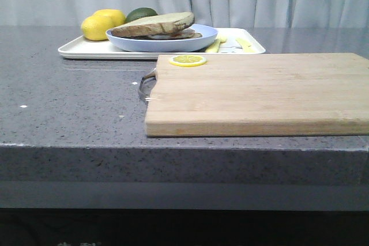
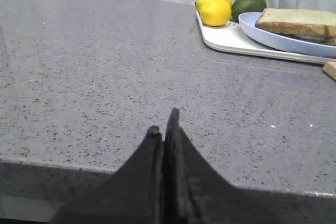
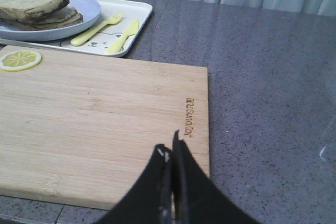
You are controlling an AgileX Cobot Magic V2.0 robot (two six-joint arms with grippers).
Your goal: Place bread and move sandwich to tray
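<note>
Both end effectors, left [image 2: 164, 129] and right [image 3: 169, 153], are pressed together, empty; the sandwich [image 1: 157, 26] far ahead on the tray [image 1: 75, 49] could get knocked if reached carelessly

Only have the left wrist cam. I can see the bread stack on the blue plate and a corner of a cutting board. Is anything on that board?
Obs: Just a lemon slice, at the far-left corner of the cutting board.
Op: What else is on the tray, besides the plate and fruit?
Obs: A yellow fork and knife lie on the tray, right of the plate.
Op: Right arm?
Obs: The right claw is shut and empty, near the board's engraved edge.
</note>
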